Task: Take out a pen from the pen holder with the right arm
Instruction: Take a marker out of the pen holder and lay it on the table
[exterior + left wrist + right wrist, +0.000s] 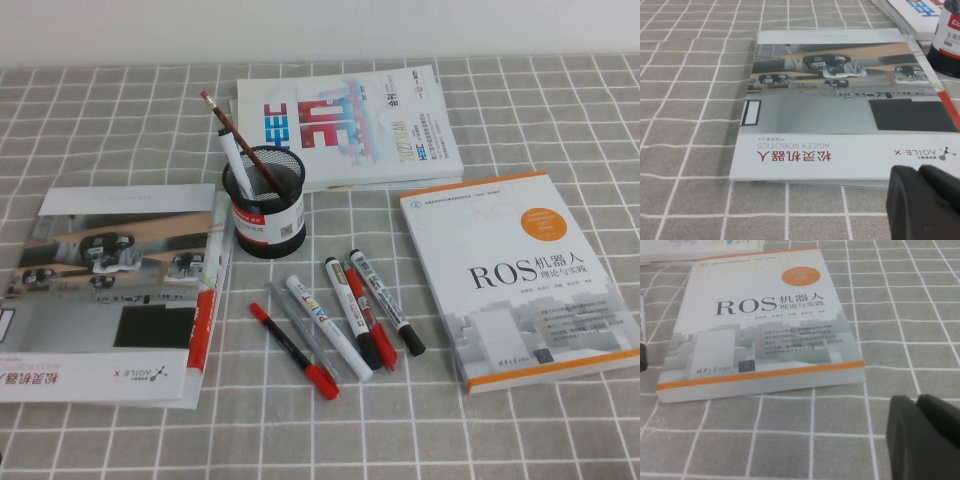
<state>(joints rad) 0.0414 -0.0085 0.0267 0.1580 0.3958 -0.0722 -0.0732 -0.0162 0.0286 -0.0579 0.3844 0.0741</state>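
The right gripper [916, 405] has its dark fingers pressed together and pinches nothing. It hangs over the checked cloth [560, 110] just off the near right corner of the ROS book [515, 275], so that book lies between it and the holder [268, 225], well apart from it. The left gripper [917, 172] is likewise closed on nothing. It sits by the near edge of the brochure [110, 290], on the holder's left and also well away from it. Neither arm shows in the high view. The holder is a black mesh cup standing upright, its round rim open. A red-tipped pencil [222, 115] and a white marker [235, 160] stand in it, both leaning out over the rim toward the holder's far left. The brochure's far right corner comes up just beside the holder's left wall. A second book [350, 125] lies just behind the holder, its near edge close to the rim. On the holder's right, a bare strip of cloth runs between it and the ROS book's left edge. In front of the holder six loose pens lie fanned on the cloth: a red pen [293, 350], a grey pen [300, 325], a white paint marker [327, 325], a red marker [368, 315] and two black-capped markers [385, 300], several touching side by side.
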